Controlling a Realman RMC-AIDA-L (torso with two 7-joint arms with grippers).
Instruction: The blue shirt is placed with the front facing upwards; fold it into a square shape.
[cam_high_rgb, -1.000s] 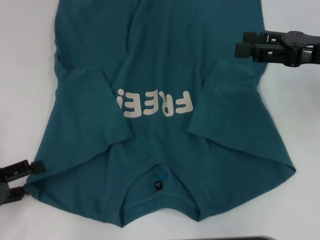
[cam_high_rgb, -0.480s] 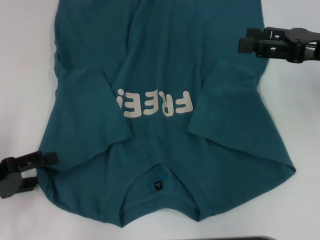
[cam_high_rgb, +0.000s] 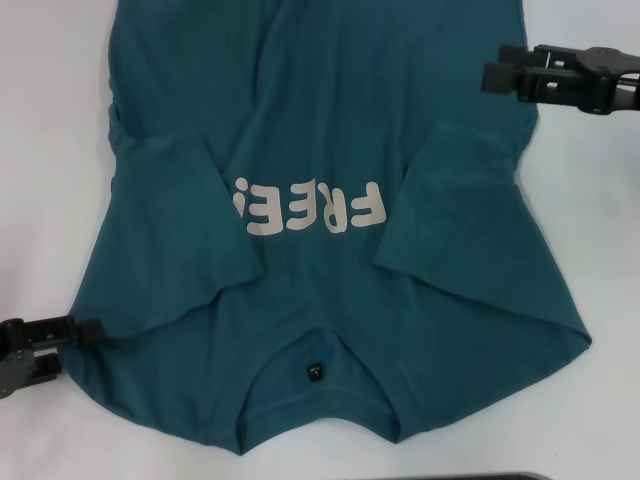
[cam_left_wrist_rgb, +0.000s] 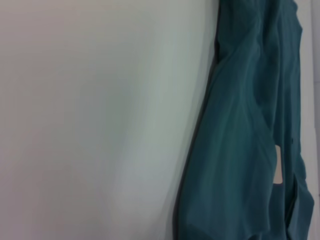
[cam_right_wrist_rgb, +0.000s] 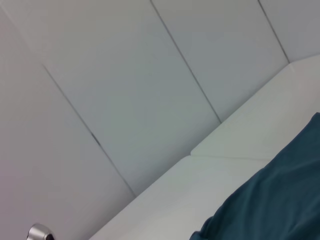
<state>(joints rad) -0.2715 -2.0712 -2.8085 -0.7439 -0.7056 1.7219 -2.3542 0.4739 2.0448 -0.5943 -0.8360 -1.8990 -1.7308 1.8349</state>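
The blue shirt (cam_high_rgb: 330, 230) is spread front-up on the white bench (cam_high_rgb: 40, 150), its collar at the near edge and its hem running out of the head view at the far side. Both sleeves are already folded inward over the chest, flanking the "FREE" lettering (cam_high_rgb: 310, 208).

The left gripper (cam_high_rgb: 85, 331) is seen at the near left, its fingertips just at the shirt's shoulder edge; over the last second it has been pushed in toward the cloth and then drawn slightly back. Its fingers appear set a little apart, with no fabric visibly caught between them.

The right gripper (cam_high_rgb: 495, 70) is held at the far right, beside the shirt's side edge and apparently above it; it has been shifted farther away and a little rightward in the same interval. Its fingers are parted, and nothing is seen in its grasp.

It is judged that the sleeve folds are finished and that both arms are being repositioned along the shirt's edges for a lengthwise fold, which has not begun.
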